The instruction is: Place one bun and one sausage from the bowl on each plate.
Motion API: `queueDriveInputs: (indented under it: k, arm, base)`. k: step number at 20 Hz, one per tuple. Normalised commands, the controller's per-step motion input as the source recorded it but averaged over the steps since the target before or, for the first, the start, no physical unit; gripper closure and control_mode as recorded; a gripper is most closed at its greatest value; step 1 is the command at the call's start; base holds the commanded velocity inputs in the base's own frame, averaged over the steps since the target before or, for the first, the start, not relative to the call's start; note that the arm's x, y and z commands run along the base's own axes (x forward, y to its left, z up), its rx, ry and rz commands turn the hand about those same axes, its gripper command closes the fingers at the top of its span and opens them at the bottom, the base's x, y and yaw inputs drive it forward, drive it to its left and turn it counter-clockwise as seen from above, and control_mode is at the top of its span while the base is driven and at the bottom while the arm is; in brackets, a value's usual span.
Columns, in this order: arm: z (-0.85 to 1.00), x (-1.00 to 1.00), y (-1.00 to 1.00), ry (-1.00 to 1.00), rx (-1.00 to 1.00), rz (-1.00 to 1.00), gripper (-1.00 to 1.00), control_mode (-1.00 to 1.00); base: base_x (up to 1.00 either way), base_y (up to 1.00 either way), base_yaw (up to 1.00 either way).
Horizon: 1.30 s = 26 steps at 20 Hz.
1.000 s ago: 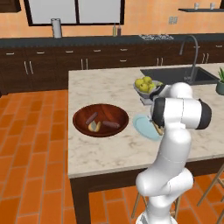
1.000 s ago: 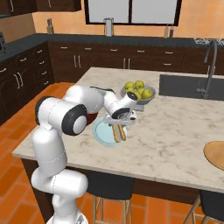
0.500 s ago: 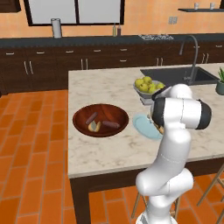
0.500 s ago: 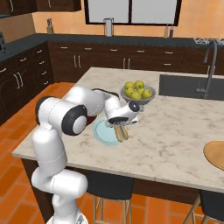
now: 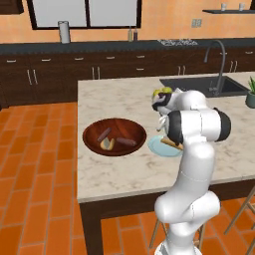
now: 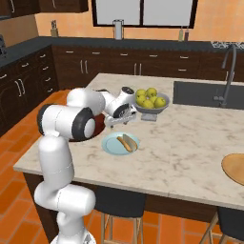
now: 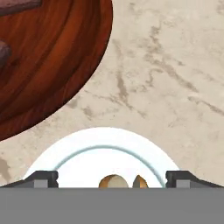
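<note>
The dark wooden bowl [image 5: 114,130] holds two sausages [image 5: 126,142] and a bun [image 5: 106,144]. Right of it, the pale-blue plate [image 5: 157,146] carries a bun. My gripper [image 6: 125,116] hangs open a little above the plate's far edge, between plate and bowl, with nothing in it. In the hand view the fingertips [image 7: 42,178] stand wide apart over the blue plate [image 7: 109,151], with the tips of the bun's two halves side by side [image 7: 140,181] and the bowl [image 7: 48,65] at upper left. The tan plate [image 6: 236,168] lies at the far right.
A grey footed bowl of yellow-green fruit [image 6: 151,100] stands just behind the gripper. The sink [image 6: 209,94] with its faucet is at the counter's back right. Bare marble stretches between the blue plate and the tan plate.
The gripper has lifted off the blue plate and drawn back toward the bowl, leaving the bun lying on the plate.
</note>
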Motion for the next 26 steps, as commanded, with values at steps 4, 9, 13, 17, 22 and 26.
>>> queueDriveInputs:
  k: [4,9,13,17,22,26]
  arm:
    - [1.0,-0.01,0.51,0.07,-0.08,0.17,-1.0,-1.0]
    - [0.78,-0.29,0.94,0.15,-0.05,0.01,-1.0,-1.0]
    - [0.05,-0.81,1.0,-0.15,-0.07,-0.08,-1.0,-1.0]
    - [-0.01,-0.94,0.93,-0.2,-0.1,-0.14,-1.0,-1.0]
    - [-0.41,-0.14,0.29,0.21,-0.15,-0.01,-1.0,-1.0]
    - [-0.65,0.13,0.0,0.36,-0.1,0.02,-1.0,-1.0]
  base:
    - [0.0,0.0,0.0]
    - [0.0,0.0,0.0]
    - [0.0,0.0,0.0]
    - [0.0,0.0,0.0]
    - [0.0,0.0,0.0]
    - [0.0,0.0,0.0]
